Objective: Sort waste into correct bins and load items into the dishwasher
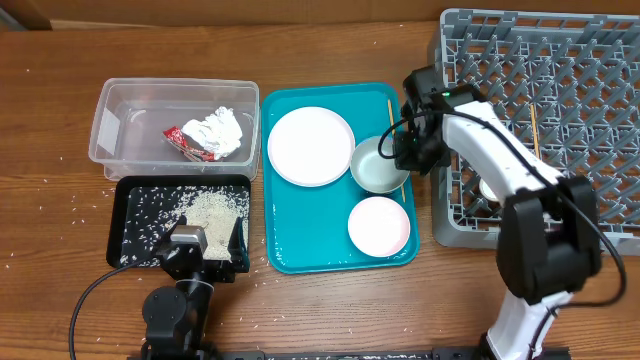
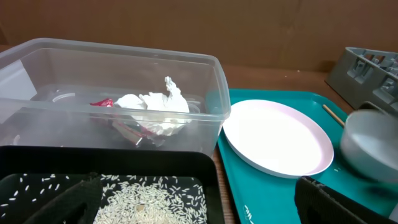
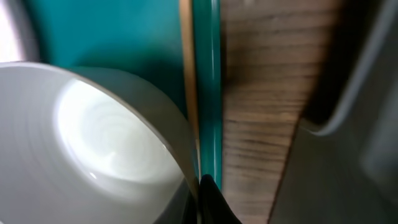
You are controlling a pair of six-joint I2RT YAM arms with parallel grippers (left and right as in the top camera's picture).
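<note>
Pale grey bowl [image 3: 93, 143] — teal tray [image 3: 124, 31], wooden table [image 3: 261, 93]

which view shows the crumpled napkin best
Left wrist: the napkin sits close and large, seen through the wall of the clear tub. Overhead shows it small, from above. Right wrist does not show it.

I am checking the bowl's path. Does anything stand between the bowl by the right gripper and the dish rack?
Nothing tall. Only a chopstick lies beside the bowl, then the teal tray's rim and bare table before the dish rack.
</note>
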